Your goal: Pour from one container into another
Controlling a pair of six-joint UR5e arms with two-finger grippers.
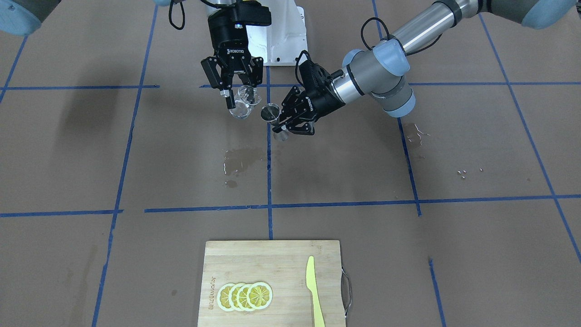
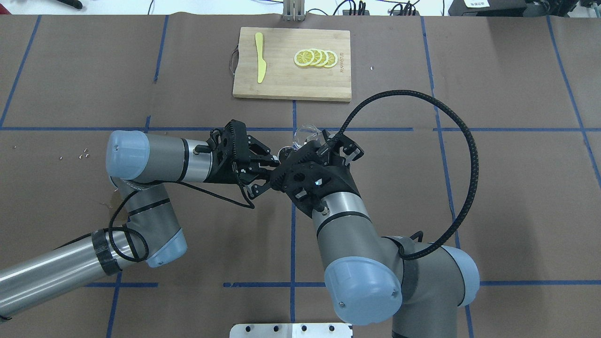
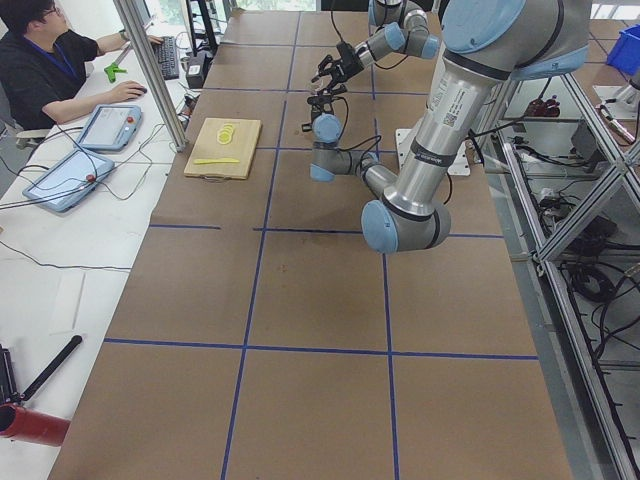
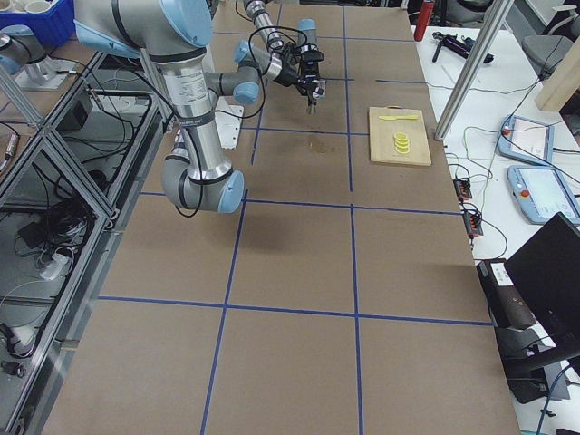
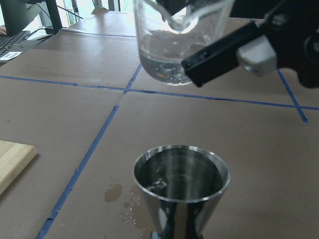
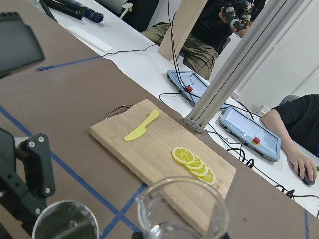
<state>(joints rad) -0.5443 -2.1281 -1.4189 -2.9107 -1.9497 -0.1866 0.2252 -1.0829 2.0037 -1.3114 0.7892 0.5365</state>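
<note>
Now my right hand slants down, clamped on the glass cup, just beside and above the steel jigger that my slanting left hand grips over the tabletop; I read ROBOTIQ on both

Front-facing: steeply down from across the table, cutting board at bottom centre. Overhead: forward and down from the opposite side, same board at top centre (so flipped). Side views: distant, lengthwise from either table end. Wrist views: very close, both catching jigger and glass beaker.
</note>
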